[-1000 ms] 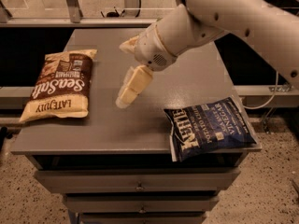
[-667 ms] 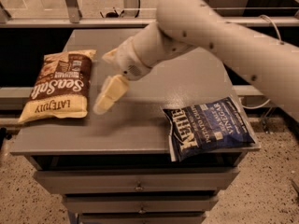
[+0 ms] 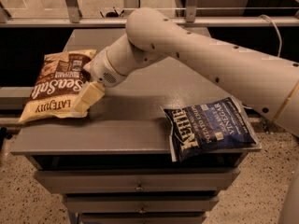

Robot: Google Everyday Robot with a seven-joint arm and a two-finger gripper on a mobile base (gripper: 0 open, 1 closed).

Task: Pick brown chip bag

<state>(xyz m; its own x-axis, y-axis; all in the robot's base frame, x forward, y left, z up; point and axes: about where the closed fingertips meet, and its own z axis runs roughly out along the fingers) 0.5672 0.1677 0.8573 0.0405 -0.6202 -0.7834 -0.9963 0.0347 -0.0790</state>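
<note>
The tool (image 3: pixel 88 98) is seen only as a cream wedge at the end of the arm (image 3: pixel 196 55), and whether it is spread or pressed together cannot be told, since its tip is merged with the pale end of the brown chip bag (image 3: pixel 53 85). The lower right corner of that bag is covered by the tool. The arm is cut off at the right edge of the view, and part of the back of the bench (image 3: pixel 135 120) is hidden behind it. The lowest of the drawers (image 3: pixel 140 183) is cut off at the bottom.

The brown chip bag is lying flat at the left end of the bench, crinkled and glossy, with a dark brown centre, cream-yellow ends and white "Sea Salt" lettering read upside down. A dark blue Kettle bag (image 3: pixel 210 129) is laid flat near the right front, well apart from the brown one, its near corner carried past the front edge. The bench top is a smooth, matt grey slab over metal drawers. The arm is rounded, white and smooth, dotted with small dark holes.

Against the earlier pictures, the tool has been carried leftward from over the bare middle of the bench to the right edge of the brown chip bag; both bags are unmoved
</note>
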